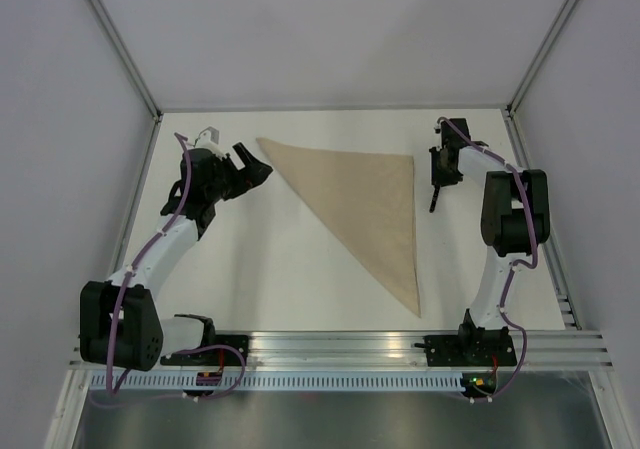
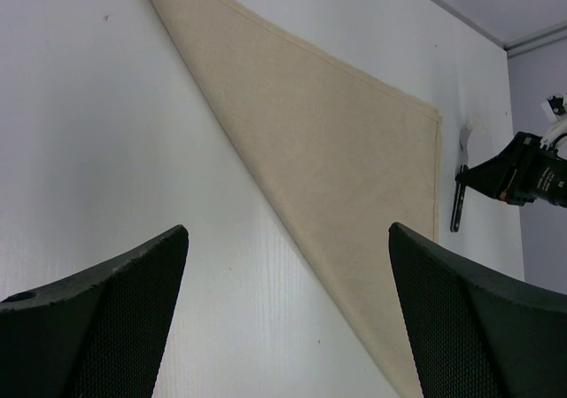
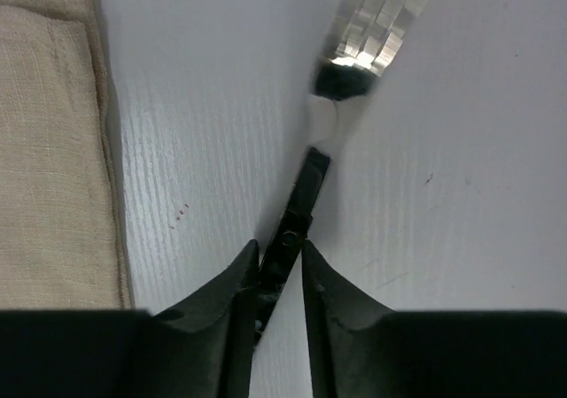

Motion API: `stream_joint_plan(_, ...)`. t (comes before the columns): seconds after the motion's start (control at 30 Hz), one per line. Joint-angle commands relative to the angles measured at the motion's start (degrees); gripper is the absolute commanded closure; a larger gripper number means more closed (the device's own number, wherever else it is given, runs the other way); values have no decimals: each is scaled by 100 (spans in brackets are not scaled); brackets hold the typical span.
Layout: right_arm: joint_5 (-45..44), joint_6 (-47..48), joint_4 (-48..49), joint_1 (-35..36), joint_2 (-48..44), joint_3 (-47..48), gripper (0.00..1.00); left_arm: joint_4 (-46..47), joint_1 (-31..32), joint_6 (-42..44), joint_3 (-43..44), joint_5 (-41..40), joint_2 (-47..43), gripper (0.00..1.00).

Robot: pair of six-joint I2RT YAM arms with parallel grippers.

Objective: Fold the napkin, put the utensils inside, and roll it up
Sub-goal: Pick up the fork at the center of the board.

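Napkin [image 1: 365, 204]: tan cloth folded to a triangle, flat on the table [image 1: 250, 269], mid-scene; straight edges along the far and right sides, long slanted edge from the far-left corner to the near-right tip.
Fork [image 3: 306, 194]: just right of the napkin's far-right corner, apart from the cloth; silver tines toward the far side, thin black handle toward the near side; roughly in line with the napkin's right edge.
Fork on the table or lifted: cannot tell.
Right gripper [image 3: 279, 256]: down over the fork, right of the napkin; fingers [image 3: 230, 283] drawn close, one on each side of the black handle, closing on it partway along, not yet clamped; tines sticking out past the fingertips.
Left gripper [image 1: 252, 169]: left of the napkin's far-left corner, near it but not touching; pointed rightward toward the cloth.
Left fingers [image 2: 133, 283]: spread wide apart, nothing between them; napkin's slanted edge in sight through the gap in the wrist view.
Arms: both reaching toward the far half of the table, napkin between them.
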State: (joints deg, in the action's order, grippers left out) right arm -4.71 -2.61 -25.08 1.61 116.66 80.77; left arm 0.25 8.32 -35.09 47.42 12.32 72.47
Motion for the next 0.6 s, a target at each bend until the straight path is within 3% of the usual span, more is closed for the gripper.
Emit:
stream_joint_plan(0.0, -66, -178, -305, -117, 278, -26, 75, -200, -32, 134, 232, 25, -206, 3)
stream_joint_plan(0.17, 75, 15, -269, -125, 226, 0, 99, -236, -23, 73, 277, 87, -303, 3)
stream_joint_plan(0.37, 312, 594, -365, -117, -502, 149, 100, -420, -23, 116, 417, 69, -470, 3)
stream_joint_plan(0.57, 918, 991, -1060, 173, -1039, 536, 100, -701, -23, 160, 698, -27, -707, 3)
